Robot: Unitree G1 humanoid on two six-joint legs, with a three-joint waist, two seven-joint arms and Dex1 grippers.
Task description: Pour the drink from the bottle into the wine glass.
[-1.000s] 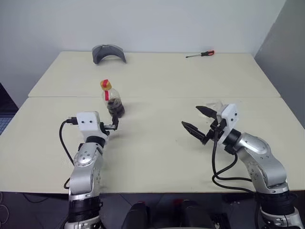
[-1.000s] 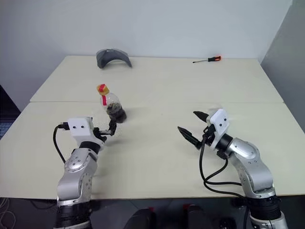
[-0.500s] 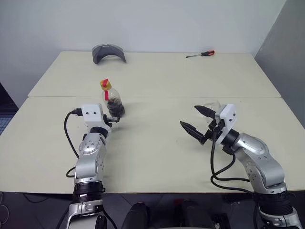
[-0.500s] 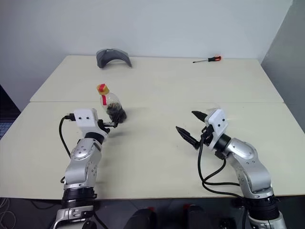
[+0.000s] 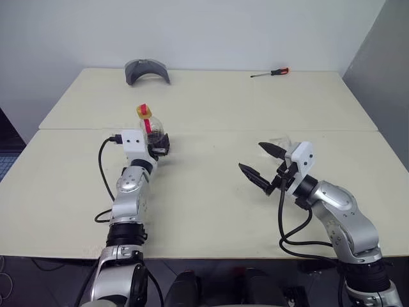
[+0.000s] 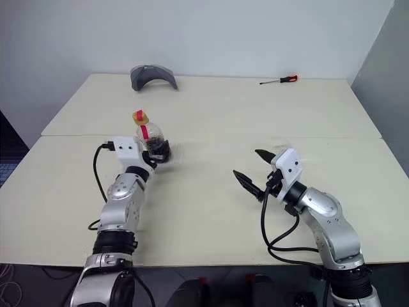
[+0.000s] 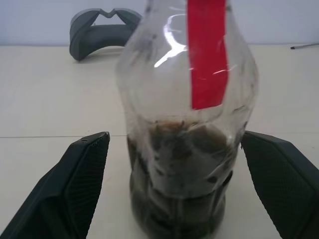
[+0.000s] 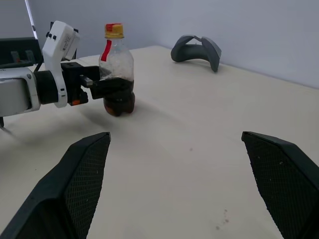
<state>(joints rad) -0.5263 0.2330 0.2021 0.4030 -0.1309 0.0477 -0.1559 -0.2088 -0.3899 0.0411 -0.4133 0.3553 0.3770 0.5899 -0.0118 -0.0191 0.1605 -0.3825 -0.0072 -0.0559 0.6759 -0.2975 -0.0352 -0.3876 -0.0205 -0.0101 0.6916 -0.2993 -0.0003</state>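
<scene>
Now bottle (image 5: 151, 131) upright on worktop (image 5: 211, 109), left of centre in head view, between spread fingers (image 7: 75, 184) of left gripper (image 5: 160, 146), not yet clamped. Light, thin plastic, drink (image 7: 179, 184) low; likely dents, so grip lower body. Right gripper (image 5: 263, 165) spread, empty.

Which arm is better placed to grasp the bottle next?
Left. The left gripper already has its open fingers on either side of the bottle, apart from it. The right gripper, also open, sits well off to the bottle's right.
</scene>
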